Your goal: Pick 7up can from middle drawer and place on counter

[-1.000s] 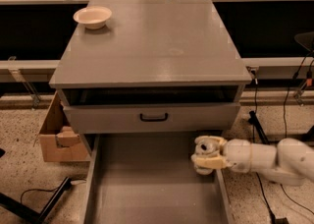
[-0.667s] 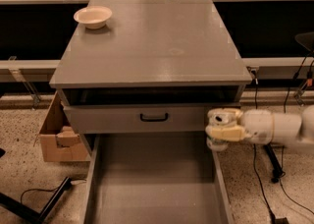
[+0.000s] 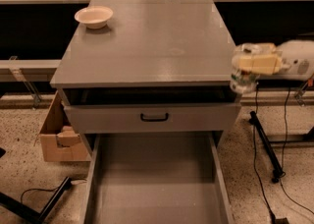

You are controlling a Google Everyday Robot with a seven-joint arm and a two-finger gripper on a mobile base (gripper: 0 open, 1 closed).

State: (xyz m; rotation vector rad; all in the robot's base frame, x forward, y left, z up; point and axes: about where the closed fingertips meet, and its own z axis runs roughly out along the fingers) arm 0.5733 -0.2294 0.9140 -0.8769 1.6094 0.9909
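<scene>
A single camera faces the cabinet (image 3: 152, 117) front from above, tilted down, fairly near: surface (image 3: 147, 46) up top, open drawer (image 3: 157, 183) below, gripper (image 3: 252, 63) clasping a can (image 3: 242, 80) at the right edge.

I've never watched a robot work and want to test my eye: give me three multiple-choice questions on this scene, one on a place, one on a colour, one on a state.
1. Where is the 7up can? A) at the centre of the counter B) held in the tool, beside the counter's right front corner C) on a shelf
2. What colour is the bowl? A) cream B) red C) black
3. The middle drawer is: A) shut B) pulled out, nothing in it C) pulled out, full of cans
Answers: B, the tool is shut on the can off the counter's edge; A, it looks pale on the grey top; B, its bare floor shows.
</scene>
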